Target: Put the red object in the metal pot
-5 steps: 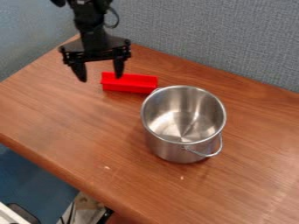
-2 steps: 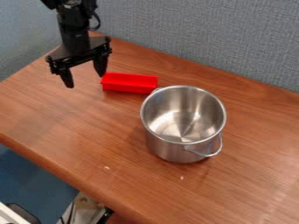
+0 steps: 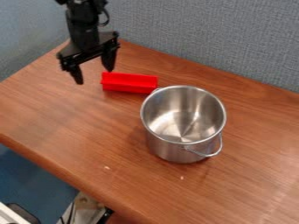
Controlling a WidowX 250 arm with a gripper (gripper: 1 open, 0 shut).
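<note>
Gripper (image 3: 93, 68) upper left of frame, jaws wide apart, holding nothing, just left of red block (image 3: 128, 82). Block lies on table (image 3: 59, 114), just upper left of pot (image 3: 184, 122).

My count from the remote station, taken item by item.

Red object (image 3: 128, 82): one, a single long block, just beside the gripper on its lower right.

Metal pot (image 3: 184, 122): one, farther off from the gripper on that same side, beyond the block. I see nothing inside it. Handles on it: I make out one at the near edge; any other I cannot tell.

Gripper (image 3: 93, 66): one, on one arm, with two dark fingers (image 3: 77, 71) spread apart.

Table (image 3: 70, 118): one wooden top, under the gripper.

Small pale specks on the wood, well away from the gripper toward the near edge: I count two, too small to identify.
</note>
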